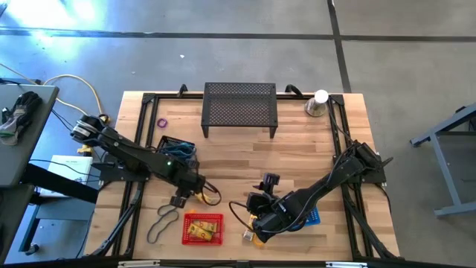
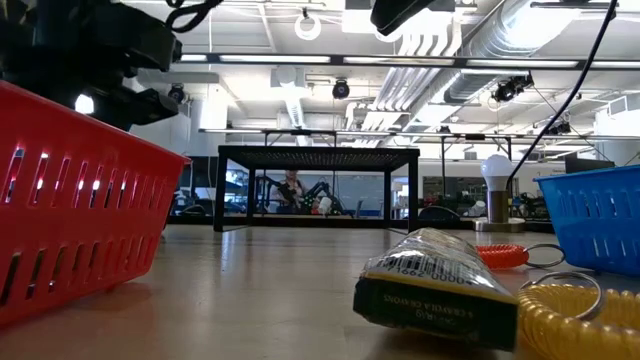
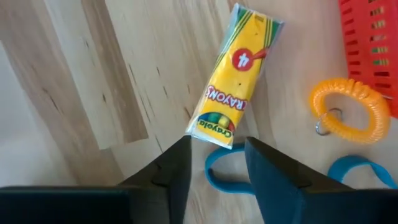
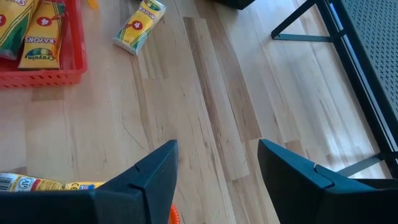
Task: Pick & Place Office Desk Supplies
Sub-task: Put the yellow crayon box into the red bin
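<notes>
Left gripper (image 3: 214, 165) hovered jaws apart, empty, over a crayon pack (image 3: 234, 78) lying just at 11 o'clock of the red basket (image 1: 202, 228). At 2 o'clock we noted the right gripper (image 4: 217, 168) spread, empty, beside another crayon pack (image 4: 31, 183).

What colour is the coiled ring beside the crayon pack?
Orange coiled ring, next to the yellow crayon pack; clearest in the left wrist view.

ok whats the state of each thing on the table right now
left hand: open, empty, over the loose crayon pack
right hand: open, empty
red basket: upright, crayon packs inside
loose crayon pack: flat on the wood
orange coil: flat, beside the basket
mesh stand: upright
</notes>
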Available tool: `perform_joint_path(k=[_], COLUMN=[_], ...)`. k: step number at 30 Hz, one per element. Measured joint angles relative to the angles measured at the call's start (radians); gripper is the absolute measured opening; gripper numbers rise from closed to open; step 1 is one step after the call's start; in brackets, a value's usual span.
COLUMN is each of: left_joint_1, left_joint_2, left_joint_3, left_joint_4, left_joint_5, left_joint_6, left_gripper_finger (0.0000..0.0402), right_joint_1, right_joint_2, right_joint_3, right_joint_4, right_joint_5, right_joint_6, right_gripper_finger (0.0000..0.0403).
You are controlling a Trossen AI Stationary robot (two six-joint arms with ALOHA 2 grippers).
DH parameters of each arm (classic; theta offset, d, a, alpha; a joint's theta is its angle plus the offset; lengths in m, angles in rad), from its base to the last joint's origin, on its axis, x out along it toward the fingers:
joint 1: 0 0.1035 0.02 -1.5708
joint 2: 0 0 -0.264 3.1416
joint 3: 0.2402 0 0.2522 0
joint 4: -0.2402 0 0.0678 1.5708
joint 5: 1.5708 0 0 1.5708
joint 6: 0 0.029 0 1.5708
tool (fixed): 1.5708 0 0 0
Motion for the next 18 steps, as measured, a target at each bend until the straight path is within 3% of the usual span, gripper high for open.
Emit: perform_joint_path(k=[4,9,18], left_joint_1=[0.000,-0.011,-0.013], left_joint_2=[0.018,0.042,0.113], left_joint_3=[0.000,0.000,0.000], left_joint_4=[0.021,0.022,0.098], left_joint_5=[-0.018,-0.186,-0.104], left_joint_6=[-0.013,-0.135,-0.091], left_gripper_finger=[0.0197,0.0248,0.0258], right_joint_1=[-0.001,-0.001,-0.001], right_joint_2=[0.000,0.000,0.000], right_joint_3=[0.000,0.000,0.000], right_joint_4=[0.001,0.001,0.001], right_joint_5=[0.000,0.000,0.000], right_joint_6=[0.000,0.000,0.000], right_gripper_finger=[0.0210,0.0210,0.0210])
